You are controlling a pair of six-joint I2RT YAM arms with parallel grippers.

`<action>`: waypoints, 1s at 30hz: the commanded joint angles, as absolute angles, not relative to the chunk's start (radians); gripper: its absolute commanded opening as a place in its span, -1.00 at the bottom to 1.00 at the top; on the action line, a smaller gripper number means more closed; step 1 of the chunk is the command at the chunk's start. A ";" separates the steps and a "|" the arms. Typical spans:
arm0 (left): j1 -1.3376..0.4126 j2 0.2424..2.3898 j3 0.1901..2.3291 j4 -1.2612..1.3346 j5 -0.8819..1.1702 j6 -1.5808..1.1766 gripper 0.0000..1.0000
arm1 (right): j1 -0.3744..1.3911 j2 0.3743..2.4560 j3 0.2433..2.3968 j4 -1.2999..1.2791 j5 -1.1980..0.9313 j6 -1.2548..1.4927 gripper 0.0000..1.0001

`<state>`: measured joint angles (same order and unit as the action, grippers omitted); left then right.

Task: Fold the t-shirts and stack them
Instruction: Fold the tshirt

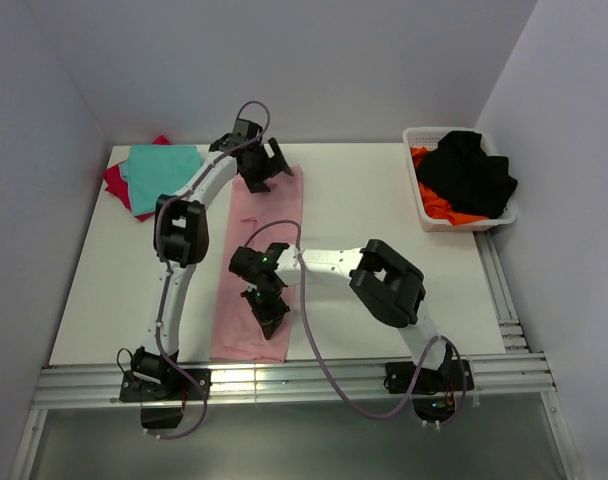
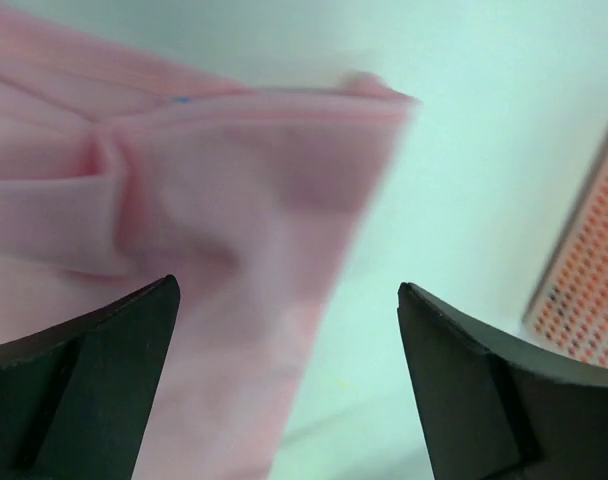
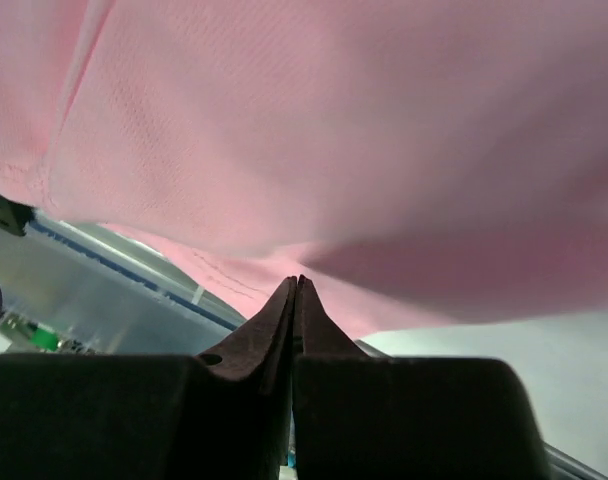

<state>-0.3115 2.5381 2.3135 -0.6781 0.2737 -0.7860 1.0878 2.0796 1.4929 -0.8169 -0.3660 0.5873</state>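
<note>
The light pink t-shirt point(image 1: 269, 205) lies flat as a long narrow strip, folded lengthwise, running from the far middle of the table point(image 1: 384, 280) to its near edge. The teal t-shirt point(image 1: 164, 165), seemingly folded, rests on the red t-shirt point(image 1: 116, 182) at the far-left corner.

Down the worktop's point(image 1: 384, 200) middle lay the spread shirt point(image 1: 269, 210), far edge to near. Far left, 1 folded shirt point(image 1: 164, 165) sat on a lower shirt point(image 1: 114, 182). Far right, a basket point(image 1: 454, 222) held clothes point(image 1: 469, 175). The left tool point(image 1: 269, 165) hung over the spread shirt's far end, the right tool point(image 1: 267, 310) over its near half.
</note>
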 commanded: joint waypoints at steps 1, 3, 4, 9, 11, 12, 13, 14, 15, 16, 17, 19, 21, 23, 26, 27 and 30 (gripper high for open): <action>-0.295 2.369 2.344 -0.592 0.344 -0.759 0.99 | 1.043 2.065 1.572 -0.946 -0.255 0.558 -1.00; -0.282 2.291 2.318 -0.575 0.345 -0.764 0.99 | 1.042 2.056 1.615 -0.962 -0.227 0.549 -1.00; -0.264 2.267 2.316 -0.589 0.336 -0.765 0.99 | 1.042 2.056 1.632 -0.994 -0.210 0.546 -1.00; -0.219 2.085 2.298 -0.751 0.188 -0.715 0.99 | 1.028 1.982 1.715 -1.078 -0.082 0.526 -0.19; -0.213 2.010 2.193 -0.857 0.117 -0.689 0.99 | 1.011 1.889 1.662 -1.069 -0.051 0.540 0.30; -0.213 1.923 2.051 -0.886 0.070 -0.683 0.95 | 0.993 1.852 1.631 -1.057 -0.051 0.549 0.64; -0.221 1.875 1.964 -0.909 0.042 -0.689 0.92 | 0.982 1.812 1.593 -1.016 -0.055 0.557 0.71; -0.230 1.824 1.871 -0.943 0.020 -0.698 0.89 | 0.970 1.731 1.503 -0.988 -0.095 0.574 0.72; -0.239 1.719 1.682 -0.953 0.005 -0.712 0.84 | 0.951 1.689 1.453 -0.956 -0.118 0.581 0.75; -0.271 1.660 1.581 -0.954 -0.053 -0.748 0.82 | 0.942 1.643 1.401 -0.880 -0.144 0.594 0.75; -0.291 1.598 1.484 -0.953 -0.075 -0.773 0.82 | 0.936 1.553 1.296 -0.836 -0.187 0.618 0.75; -0.369 1.401 1.222 -0.942 -0.103 -0.863 0.74 | 0.927 1.464 1.188 -0.699 -0.228 0.646 0.75; -0.417 1.213 1.003 -0.949 -0.086 -0.957 0.68 | 0.925 1.355 1.051 -0.620 -0.279 0.708 0.75; -0.451 1.038 0.832 -0.968 -0.055 -1.008 0.58 | 0.925 1.275 0.958 -0.546 -0.285 0.777 0.75; -0.457 0.842 0.717 -1.038 -0.038 -1.054 0.54 | 0.922 1.201 0.905 -0.528 -0.266 0.821 0.75; -0.457 0.803 0.701 -1.055 -0.037 -1.055 0.52 | 0.919 1.186 0.899 -0.532 -0.258 0.828 0.75; -0.478 0.724 0.695 -1.103 -0.018 -1.061 0.38 | 0.910 1.123 0.838 -0.479 -0.267 0.893 0.74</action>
<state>-0.4599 0.7685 0.6937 -1.0855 -0.0238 -1.0084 0.9184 1.1873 0.8665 -0.5999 -0.2562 0.8001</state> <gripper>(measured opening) 0.707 0.872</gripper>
